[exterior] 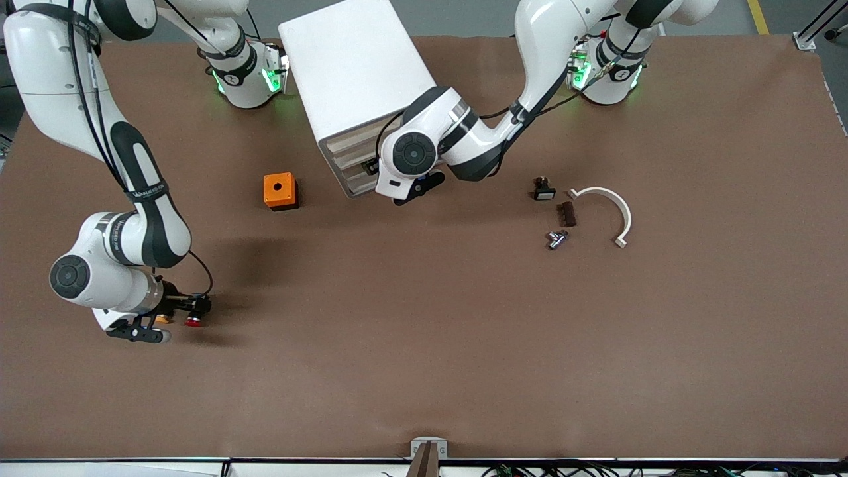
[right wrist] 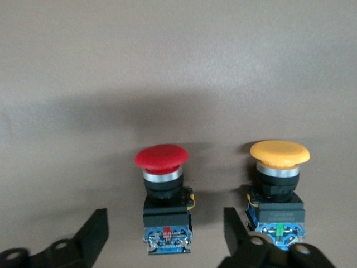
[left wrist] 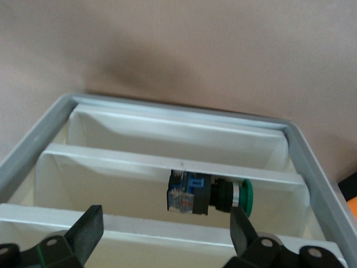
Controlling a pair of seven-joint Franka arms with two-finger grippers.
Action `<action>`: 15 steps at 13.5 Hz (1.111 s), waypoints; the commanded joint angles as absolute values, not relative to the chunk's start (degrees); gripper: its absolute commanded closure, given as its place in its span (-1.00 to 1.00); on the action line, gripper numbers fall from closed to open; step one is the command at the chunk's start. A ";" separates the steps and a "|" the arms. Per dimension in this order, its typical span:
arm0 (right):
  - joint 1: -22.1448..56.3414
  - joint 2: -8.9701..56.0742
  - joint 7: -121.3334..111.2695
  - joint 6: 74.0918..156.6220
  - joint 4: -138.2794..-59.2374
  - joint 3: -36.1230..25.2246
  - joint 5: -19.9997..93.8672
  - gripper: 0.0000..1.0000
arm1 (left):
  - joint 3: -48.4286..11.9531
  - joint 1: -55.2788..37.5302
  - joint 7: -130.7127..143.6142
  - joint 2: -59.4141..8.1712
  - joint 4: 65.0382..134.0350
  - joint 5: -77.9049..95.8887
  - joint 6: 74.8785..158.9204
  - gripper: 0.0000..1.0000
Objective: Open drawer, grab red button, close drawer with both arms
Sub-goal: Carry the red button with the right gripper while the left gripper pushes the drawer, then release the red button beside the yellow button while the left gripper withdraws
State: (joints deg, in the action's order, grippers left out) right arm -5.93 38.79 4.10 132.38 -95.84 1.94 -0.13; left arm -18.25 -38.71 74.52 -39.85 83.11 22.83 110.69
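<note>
The red-capped button (right wrist: 164,195) (exterior: 194,322) lies on the brown table toward the right arm's end. My right gripper (right wrist: 164,230) (exterior: 187,310) is low over it and open, with a finger on each side of the button's body and a gap at both. The white cabinet (exterior: 351,73) stands near the arms' bases. My left gripper (left wrist: 166,229) (exterior: 412,191) is at the cabinet's front, open and holding nothing. Nothing lies between its fingertips. Through the drawer front below it shows a green-capped button (left wrist: 215,194).
A yellow-capped button (right wrist: 279,184) (exterior: 162,319) lies right beside the red one. An orange box (exterior: 279,191) sits beside the cabinet. Toward the left arm's end lie a small black part (exterior: 544,189), a brown block (exterior: 567,214), a metal fitting (exterior: 557,239) and a white curved bracket (exterior: 613,212).
</note>
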 commanded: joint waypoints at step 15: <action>-3.96 2.21 4.57 118.04 -108.55 3.69 -0.97 -1.00 | -17.49 -22.87 53.81 -27.70 84.46 20.15 100.93 -0.99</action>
